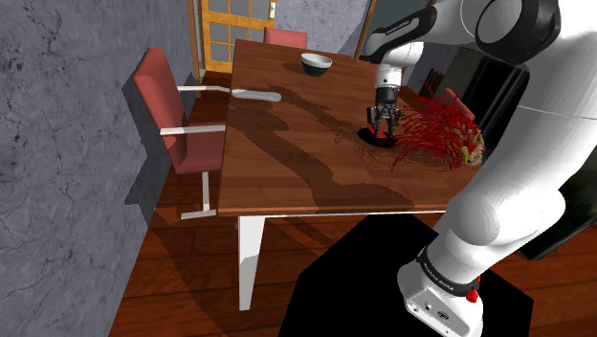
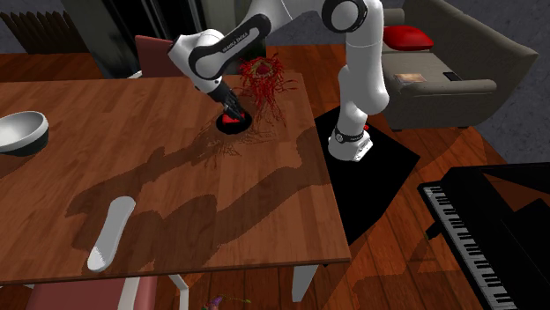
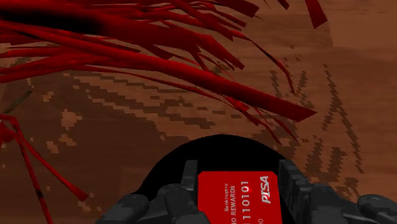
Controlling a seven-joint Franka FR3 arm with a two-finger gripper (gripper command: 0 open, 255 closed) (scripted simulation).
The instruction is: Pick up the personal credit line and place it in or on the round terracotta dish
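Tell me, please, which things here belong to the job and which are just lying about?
Job: red card, dark round dish, hand.

Lying about: red plant, bowl, long white object, red chair, piano, sofa.

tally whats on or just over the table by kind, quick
bowl: 1
white oblong thing: 1
black round dish: 1
red card: 1
red spiky plant: 1
total: 5
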